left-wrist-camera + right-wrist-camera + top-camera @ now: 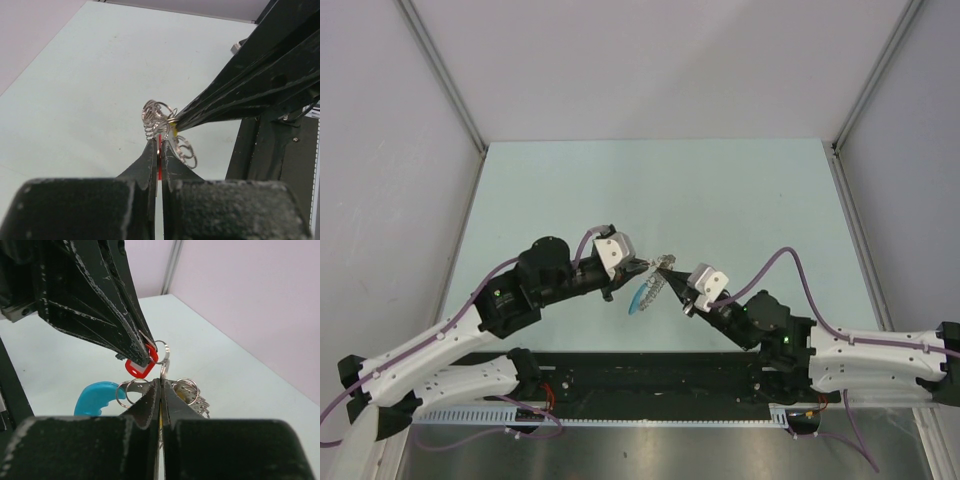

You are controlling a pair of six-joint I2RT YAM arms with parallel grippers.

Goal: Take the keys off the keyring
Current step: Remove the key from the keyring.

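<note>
Mid-air over the table point(720, 190), between the two arms: keyring point(662, 266) and key point(140, 367), clear of the surface, blue tab point(643, 297) dangling below. Left gripper point(160, 144): shut tight on the red head of the key, a sliver of red visible between the fingers. Right gripper point(160, 382): shut as well, tips pinching one of the silvery coils just beside the key, as far as visible; exact wire between the tips hard to make out. Key judged not yet off the ring: red head touching a small loop at the left fingertips. Step in hand, by judgement: working the key round the split coil and off. To do well: hold the ring-side pinch steady as the anchor; move the key hand only, following the curve of the wire rather than pulling straight apart; small rotations, not tugs, with floppy coils likely to stretch or spring; watch for the key head slipping in the narrow tips; avoid snagging neighbouring loops or the blue tab; work over the middle of the table in case of a drop. Writing: none legible on key, keyring, tab or grippers; yellow spot point(173, 131) at the right tips, too small to identify; no brand or label readable anywhere.
</note>
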